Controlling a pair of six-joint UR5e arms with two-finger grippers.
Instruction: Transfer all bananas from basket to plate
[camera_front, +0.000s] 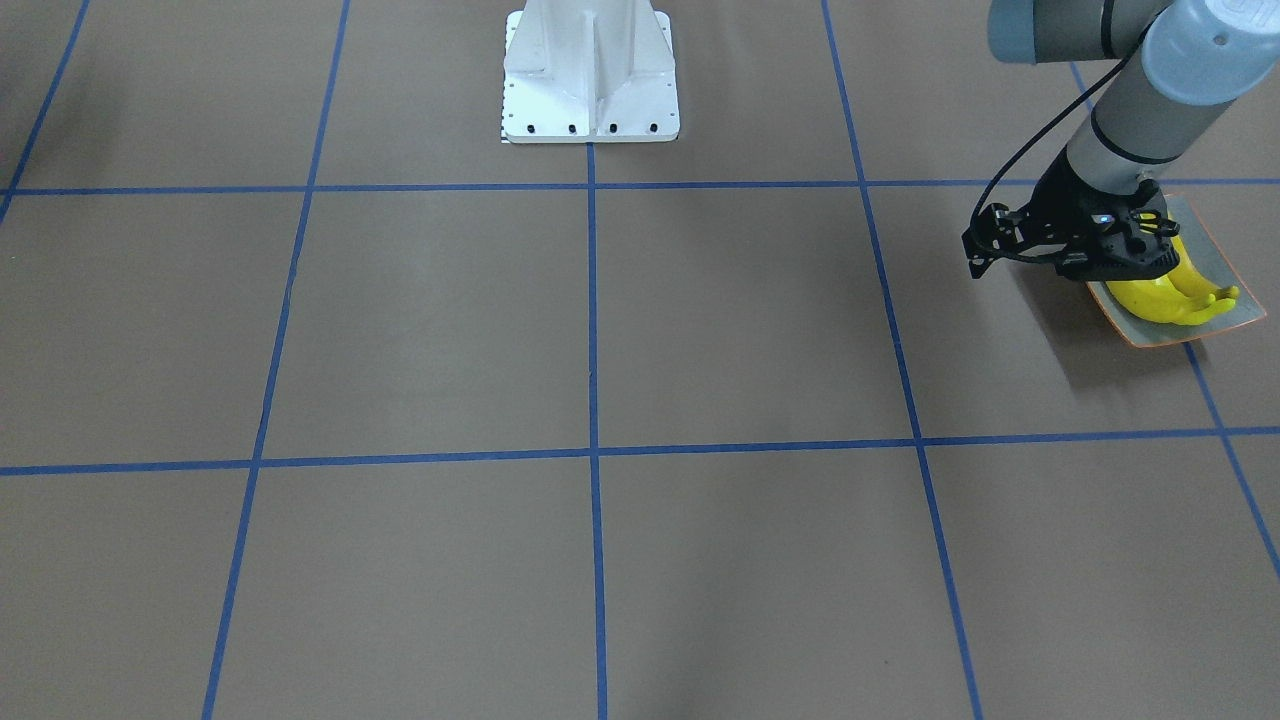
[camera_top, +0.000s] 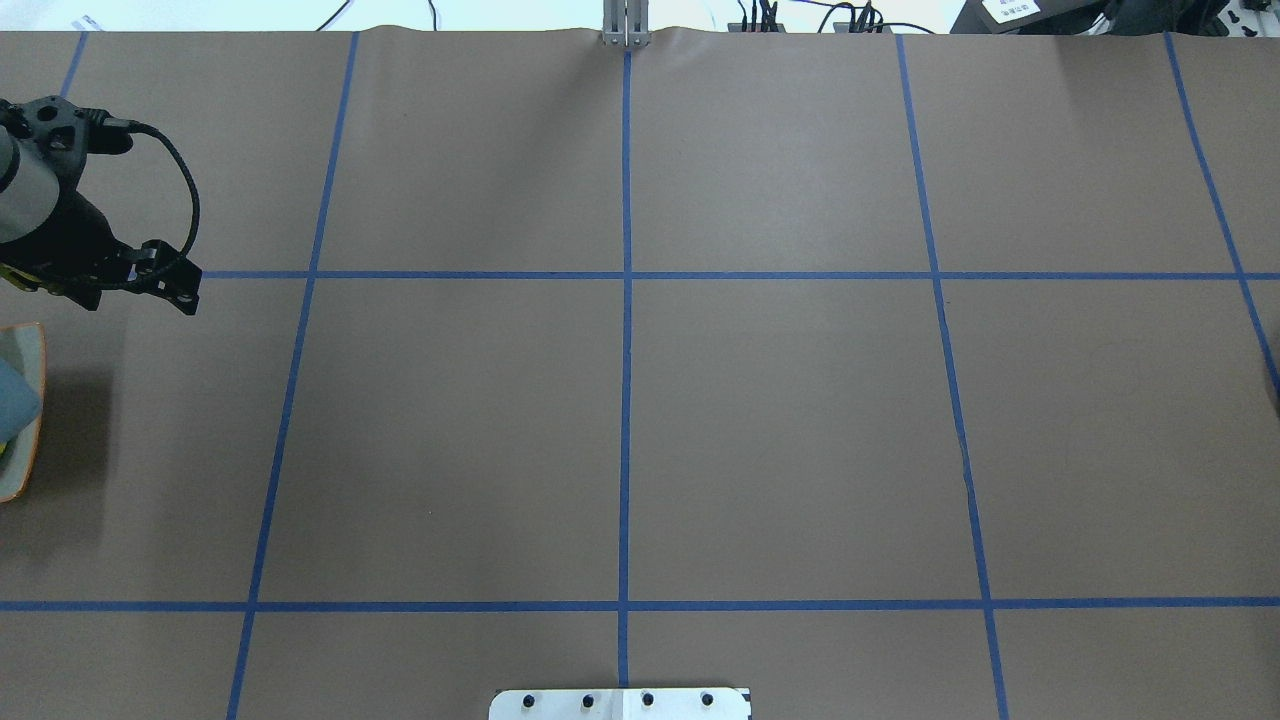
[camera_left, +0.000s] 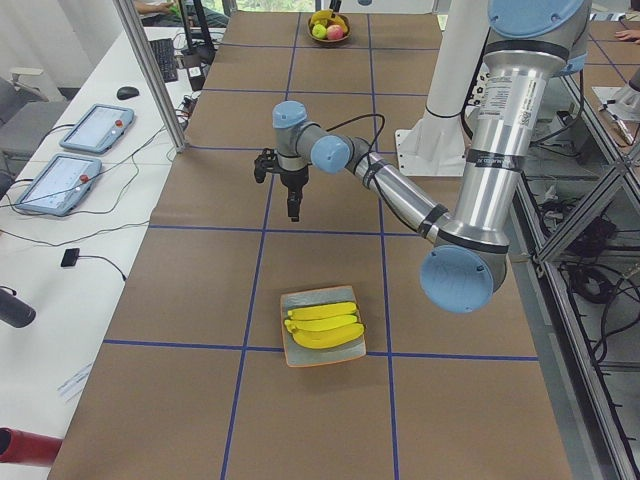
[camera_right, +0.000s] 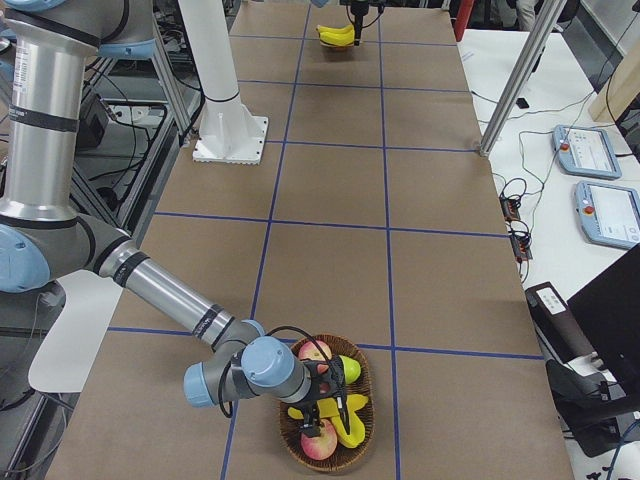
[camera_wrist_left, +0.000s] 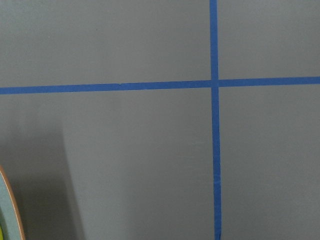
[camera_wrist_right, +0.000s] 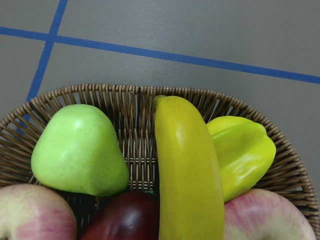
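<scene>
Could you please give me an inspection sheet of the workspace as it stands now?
Surface: brown table with a blue tape grid; no spills seen.
Job's things: three bananas on the plate; at least one banana in the basket.
Clutter: pear, starfruit and apples share the basket.
Grippers: left gripper raised, to one side of the plate; right gripper over the basket; both open.
Cables: black cable loops at the left wrist.
Surroundings: teach pendants on a side desk; white pedestal.
</scene>
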